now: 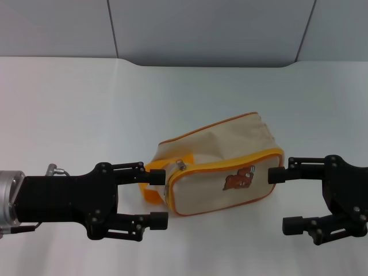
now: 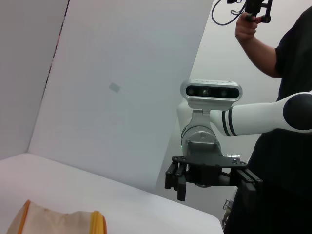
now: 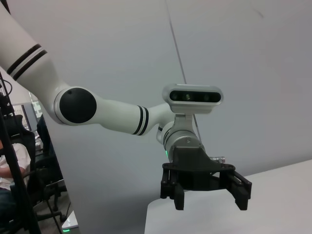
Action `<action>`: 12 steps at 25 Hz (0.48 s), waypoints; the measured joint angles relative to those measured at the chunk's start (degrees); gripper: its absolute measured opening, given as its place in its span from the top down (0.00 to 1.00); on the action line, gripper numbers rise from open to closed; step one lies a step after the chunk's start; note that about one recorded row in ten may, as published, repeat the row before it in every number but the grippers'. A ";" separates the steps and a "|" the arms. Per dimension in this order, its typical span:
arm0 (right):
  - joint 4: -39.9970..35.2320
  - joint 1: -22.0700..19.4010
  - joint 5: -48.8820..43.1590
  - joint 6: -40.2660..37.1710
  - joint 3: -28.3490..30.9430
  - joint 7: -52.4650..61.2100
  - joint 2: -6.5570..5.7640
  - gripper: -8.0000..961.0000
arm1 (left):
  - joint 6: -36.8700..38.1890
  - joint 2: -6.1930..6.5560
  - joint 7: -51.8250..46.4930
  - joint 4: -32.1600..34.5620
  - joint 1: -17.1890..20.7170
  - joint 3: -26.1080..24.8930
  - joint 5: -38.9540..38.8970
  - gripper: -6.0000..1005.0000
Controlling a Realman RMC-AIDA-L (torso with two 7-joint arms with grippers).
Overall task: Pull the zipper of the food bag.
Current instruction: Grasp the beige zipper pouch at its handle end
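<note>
Food bag (image 1: 221, 155): matt cream canvas cloth, creased, orange fabric piping. Zipper (image 1: 180, 165): shiny silver metal tab. Both grippers: matt black plastic. Table (image 1: 86, 109): smooth matt white.

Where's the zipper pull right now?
In the head view, the zipper pull sits at the food bag's left end, right beside the left end effector's upper fingertip.

White table (image 1: 86, 103), grey wall panels (image 1: 207, 29) (seamed), office chair (image 3: 46, 195) bkgd
</note>
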 joint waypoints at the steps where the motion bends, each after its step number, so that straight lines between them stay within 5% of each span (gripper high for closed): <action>1: 0.00 0.00 0.00 0.00 0.00 0.00 0.00 0.13 | 0.00 0.00 0.00 0.00 0.00 0.00 0.00 0.19; 12: 0.28 -0.34 -0.38 0.26 0.00 -0.27 0.00 0.13 | -0.34 -0.24 0.17 0.08 -0.15 0.11 0.08 0.19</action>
